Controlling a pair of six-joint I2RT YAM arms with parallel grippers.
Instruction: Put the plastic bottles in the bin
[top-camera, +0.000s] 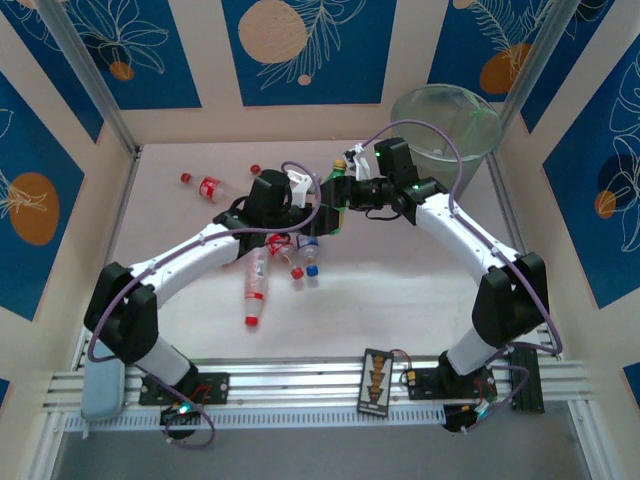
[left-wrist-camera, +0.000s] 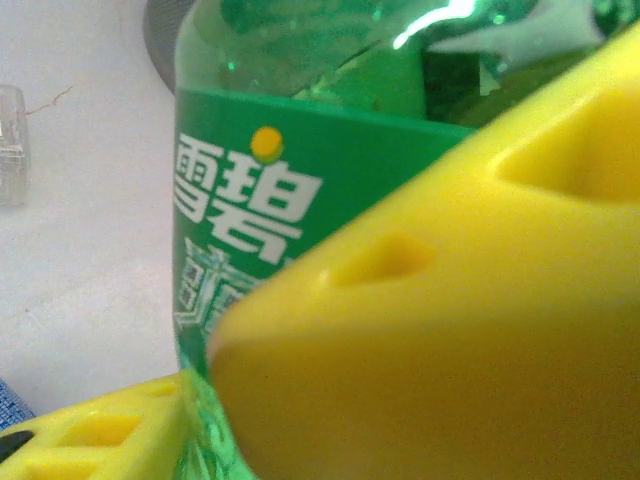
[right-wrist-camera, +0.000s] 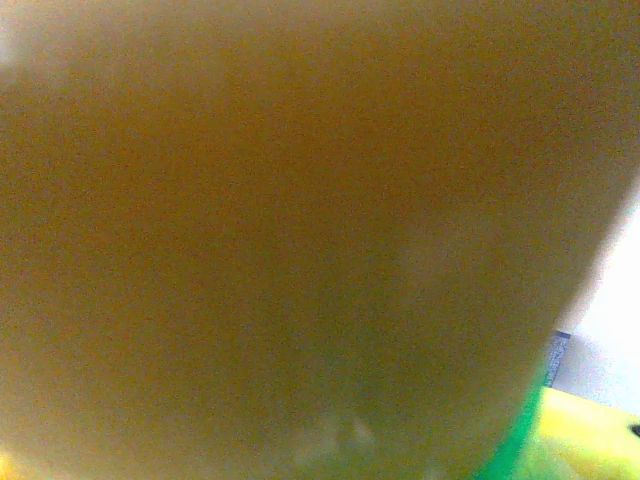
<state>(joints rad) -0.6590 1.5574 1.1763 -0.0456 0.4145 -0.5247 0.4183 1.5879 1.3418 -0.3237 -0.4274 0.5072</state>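
1. Top view: the left gripper (top-camera: 325, 214) and right gripper (top-camera: 348, 195) meet at mid-table, just left of the bin (top-camera: 455, 150). The bin stands upright in the far right corner.
2. A green bottle (top-camera: 335, 180) sits between the two grippers. The arms cover most of its body; its yellowish cap end points to the far side.
3. Left wrist view: the same green bottle, with a green label and white characters, passes between the yellow fingers (left-wrist-camera: 450, 320). One finger presses its right side and the other shows at lower left. The left gripper pinches the bottle. The bottle's top and base are cut off by the frame.
4. Right wrist view: a blurred amber-brown mass lies too close to the lens to identify. A sliver of green and yellow shows at the lower right corner.
5. Right gripper fingers: cannot tell whether they are spread or pressed on anything. From above they are lost against the bottle and the left gripper.
6. A red-label bottle (top-camera: 205, 187) lies on the table (top-camera: 400, 300), far left and well apart from the bin.
7. A small red item (top-camera: 255, 168) lies nearby, either a cap or a bottle end.
8. A cluster of bottles (top-camera: 258, 278) lies under the left forearm, partly hidden. Red and blue caps are visible, but no exact count is possible.
9. The bin's contents are not legible through its wall.
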